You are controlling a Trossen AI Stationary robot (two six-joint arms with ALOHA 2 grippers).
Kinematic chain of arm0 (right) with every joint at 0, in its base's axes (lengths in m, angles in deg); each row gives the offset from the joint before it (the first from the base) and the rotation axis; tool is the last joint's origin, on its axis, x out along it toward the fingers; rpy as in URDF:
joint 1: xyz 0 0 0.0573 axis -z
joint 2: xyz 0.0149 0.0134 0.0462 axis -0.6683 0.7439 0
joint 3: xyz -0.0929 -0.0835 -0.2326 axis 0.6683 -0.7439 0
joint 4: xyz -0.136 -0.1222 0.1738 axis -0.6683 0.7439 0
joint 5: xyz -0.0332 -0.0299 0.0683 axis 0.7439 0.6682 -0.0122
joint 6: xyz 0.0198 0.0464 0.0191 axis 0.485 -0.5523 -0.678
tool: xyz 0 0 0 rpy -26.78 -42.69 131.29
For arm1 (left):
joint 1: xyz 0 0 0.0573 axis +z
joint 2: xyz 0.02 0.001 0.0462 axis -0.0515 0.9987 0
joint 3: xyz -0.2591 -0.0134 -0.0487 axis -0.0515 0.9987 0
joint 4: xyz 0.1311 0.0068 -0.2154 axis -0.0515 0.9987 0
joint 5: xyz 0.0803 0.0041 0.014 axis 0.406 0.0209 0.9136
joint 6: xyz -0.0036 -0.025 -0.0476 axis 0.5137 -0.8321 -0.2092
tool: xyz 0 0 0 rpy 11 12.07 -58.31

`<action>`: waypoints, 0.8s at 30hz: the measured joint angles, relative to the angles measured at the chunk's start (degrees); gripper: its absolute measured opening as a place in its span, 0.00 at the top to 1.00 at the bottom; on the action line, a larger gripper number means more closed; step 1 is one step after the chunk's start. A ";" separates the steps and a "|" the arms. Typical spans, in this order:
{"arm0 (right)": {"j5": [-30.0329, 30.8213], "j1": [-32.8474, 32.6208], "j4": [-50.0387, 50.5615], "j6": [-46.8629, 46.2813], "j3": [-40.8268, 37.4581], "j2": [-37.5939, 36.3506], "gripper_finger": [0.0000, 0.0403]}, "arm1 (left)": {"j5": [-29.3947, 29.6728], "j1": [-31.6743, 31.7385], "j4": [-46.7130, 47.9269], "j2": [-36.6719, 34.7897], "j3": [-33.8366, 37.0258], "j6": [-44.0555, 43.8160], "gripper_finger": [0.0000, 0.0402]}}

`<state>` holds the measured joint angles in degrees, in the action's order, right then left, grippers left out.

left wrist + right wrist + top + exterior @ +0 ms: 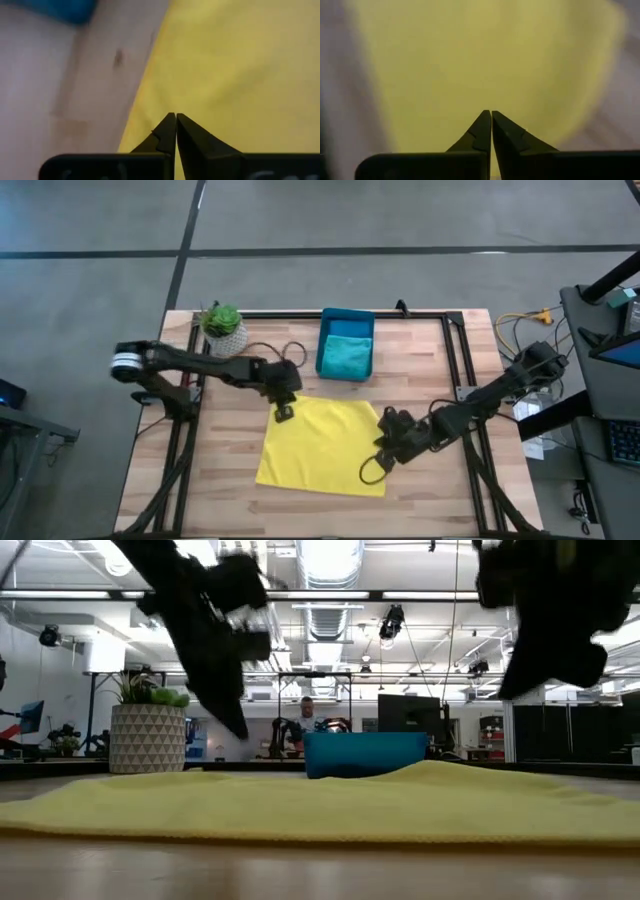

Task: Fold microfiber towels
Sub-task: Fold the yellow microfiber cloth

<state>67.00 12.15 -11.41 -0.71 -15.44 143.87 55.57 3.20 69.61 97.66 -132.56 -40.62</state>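
Two closed grippers over one yellow towel.

Spread nearly flat, the yellow towel (325,445) lies at the middle of the wooden table (230,490), with a teal towel (346,356) in the blue bin (346,319) just behind it and a potted plant (223,327) at the back left. The left gripper (284,413) is at the yellow towel's back left corner, jaws pressed together with nothing between them. The right gripper (385,445) is at the towel's right edge, jaws likewise shut and empty. In the low view both arms hang above the cloth; the tips do not touch it.
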 joint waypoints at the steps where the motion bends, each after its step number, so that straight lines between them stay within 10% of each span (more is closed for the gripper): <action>1: 0.01 -0.86 -3.18 1.07 0.01 -0.09 0.98 | -0.03 -0.58 1.44 -2.57 0.35 1.80 1.00; 7: -0.07 -6.31 -21.55 5.89 0.11 2.00 0.98 | -2.40 -9.64 8.62 -18.33 5.56 5.31 1.00; 14: -0.51 -11.88 -27.01 3.07 0.04 6.31 0.97 | -12.46 -25.93 -4.03 -31.82 19.07 -16.44 1.00; 24: -4.25 -15.66 -22.32 8.15 3.77 11.10 0.71 | -13.18 -39.17 -19.37 -29.22 25.24 -25.37 0.74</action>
<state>62.75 -3.51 -33.73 7.44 -11.67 154.96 42.38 -35.96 50.23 68.45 -107.32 -65.99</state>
